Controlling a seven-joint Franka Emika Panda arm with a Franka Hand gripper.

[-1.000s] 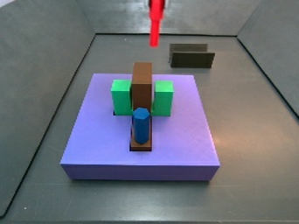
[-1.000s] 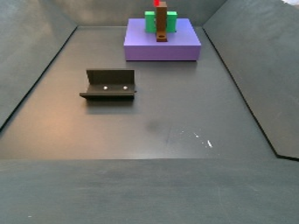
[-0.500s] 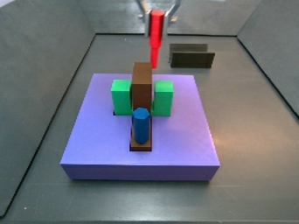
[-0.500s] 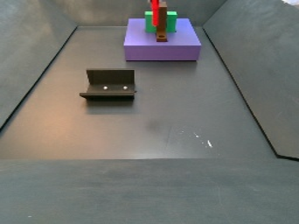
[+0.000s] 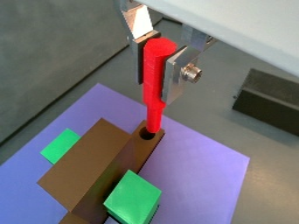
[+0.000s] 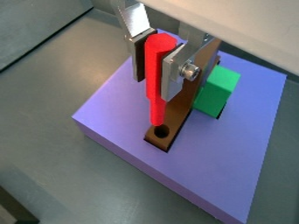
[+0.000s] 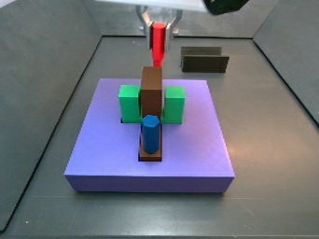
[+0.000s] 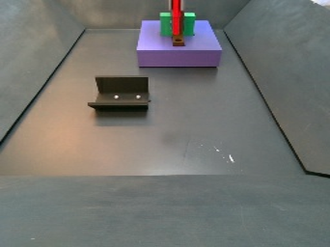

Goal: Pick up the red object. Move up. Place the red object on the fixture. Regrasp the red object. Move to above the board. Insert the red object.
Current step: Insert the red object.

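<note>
Claw: above the board, at the end of the brown bar away from the blue cylinder; silver plates clamped on the upper part of the red object, one plate on each side, seen in both wrist views. In a side view the claw shows only as its lower tips at the top edge of the picture.

Red object: slender bright red peg, held upright, hanging straight down from the claw. In both wrist views its lower tip is a little above a round hole in the end of the brown bar; the tip has not yet entered the hole. In a side view the red object stands over the far end of the bar.

Board: large flat lavender-purple slab lying on the dark grey floor.

Brown bar: runs along the middle of the board, between the two green blocks.

Green blocks: one at each side of the bar, touching it.

Blue cylinder: upright at the near end of the bar in that side view.

Fixture: dark L-shaped bracket on the floor, well apart from the board, nothing on it.
</note>
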